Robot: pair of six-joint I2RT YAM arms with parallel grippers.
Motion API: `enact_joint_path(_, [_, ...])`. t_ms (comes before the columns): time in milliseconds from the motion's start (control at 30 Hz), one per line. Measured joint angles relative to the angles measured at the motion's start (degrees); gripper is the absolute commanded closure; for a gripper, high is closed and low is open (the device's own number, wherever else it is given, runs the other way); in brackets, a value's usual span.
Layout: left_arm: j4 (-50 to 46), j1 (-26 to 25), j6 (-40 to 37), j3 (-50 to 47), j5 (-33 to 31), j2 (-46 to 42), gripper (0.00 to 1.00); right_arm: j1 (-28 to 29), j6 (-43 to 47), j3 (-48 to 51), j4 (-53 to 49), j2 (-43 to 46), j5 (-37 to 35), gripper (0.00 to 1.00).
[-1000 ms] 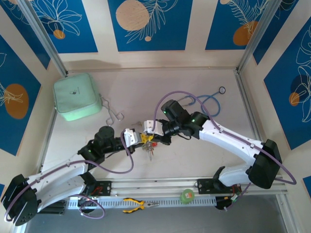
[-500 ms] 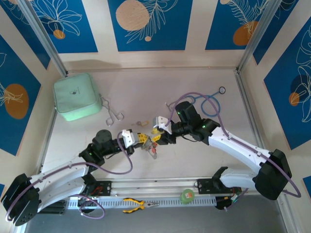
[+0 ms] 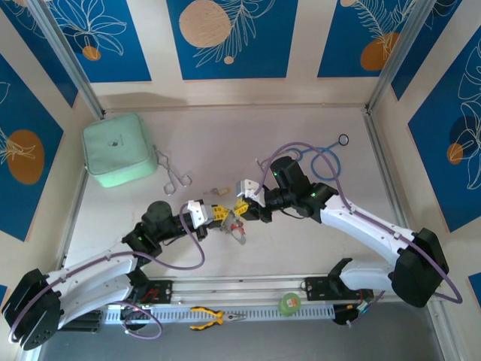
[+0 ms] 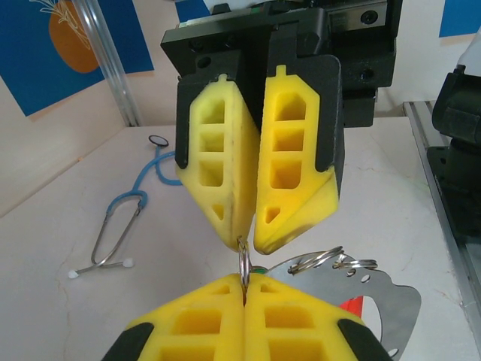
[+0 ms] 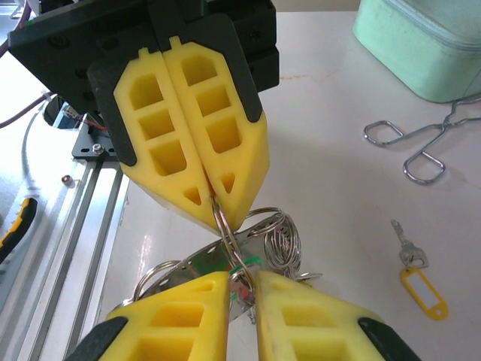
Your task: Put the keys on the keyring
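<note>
Left gripper (image 4: 245, 282) pinches the keyring (image 4: 244, 256) mid-frame; right gripper (image 5: 242, 280) hugs it, grip unclear. Looks like threading; next needs the loose key (image 5: 406, 252) near the forceps.

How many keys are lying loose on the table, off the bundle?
1: a yellow-tagged key on the table near the forceps. More may be hidden in the bundle.

keys (image 3: 237, 230) centre, pouch (image 3: 119, 159) left (forceps (image 3: 173, 177) beside)
</note>
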State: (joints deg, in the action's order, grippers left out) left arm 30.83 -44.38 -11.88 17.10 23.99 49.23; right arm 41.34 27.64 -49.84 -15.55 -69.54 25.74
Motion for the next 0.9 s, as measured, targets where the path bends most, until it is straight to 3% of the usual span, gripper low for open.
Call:
enact_joint_path(300, [0.0, 0.0, 0.0, 0.0, 0.0, 0.0, 1.0, 0.0, 0.2, 0.0, -0.5, 0.0, 0.0, 1.0])
enact_joint_path(667, [0.0, 0.0, -0.1, 0.0, 0.8, 0.7, 1.0, 0.0, 0.3, 0.1, -0.6, -1.4, -0.2, 1.0])
enact_joint_path(833, [0.1, 0.0, -0.2, 0.0, 1.3, 1.2, 1.0, 0.0, -0.2, 0.2, -0.7, -1.4, -0.2, 0.8])
enact_joint_path(900, [0.1, 0.0, -0.2, 0.0, 1.6, 1.4, 1.0, 0.0, -0.3, 0.9, 0.2, -0.9, -0.1, 0.77])
